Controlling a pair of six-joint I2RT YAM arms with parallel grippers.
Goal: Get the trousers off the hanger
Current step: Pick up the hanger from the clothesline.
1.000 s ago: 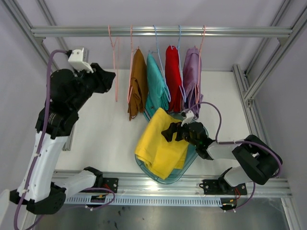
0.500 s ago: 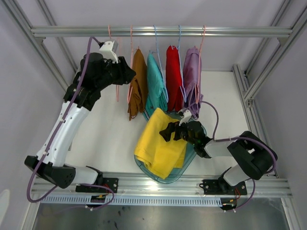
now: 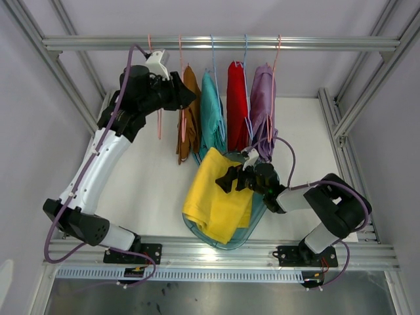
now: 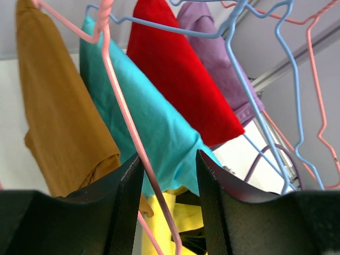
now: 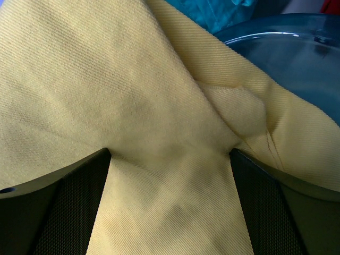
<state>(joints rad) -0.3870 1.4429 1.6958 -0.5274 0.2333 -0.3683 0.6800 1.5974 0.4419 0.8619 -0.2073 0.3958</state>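
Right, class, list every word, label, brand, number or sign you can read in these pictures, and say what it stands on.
None: no readable text in any view.
The yellow pair, brown pair, teal pair, red pair and lilac pair: plain cloth, no label showing.
The coloured marks by the left arm's base: too small to read.

A silver aluminium crossbar (image 3: 328, 43) is seen above and behind the left pincer (image 3: 189, 98). A white matte tabletop (image 3: 151, 177) is spread below it, enclosed by pale grey walls (image 3: 26, 105) and slanted silver aluminium frame posts (image 3: 367, 85).
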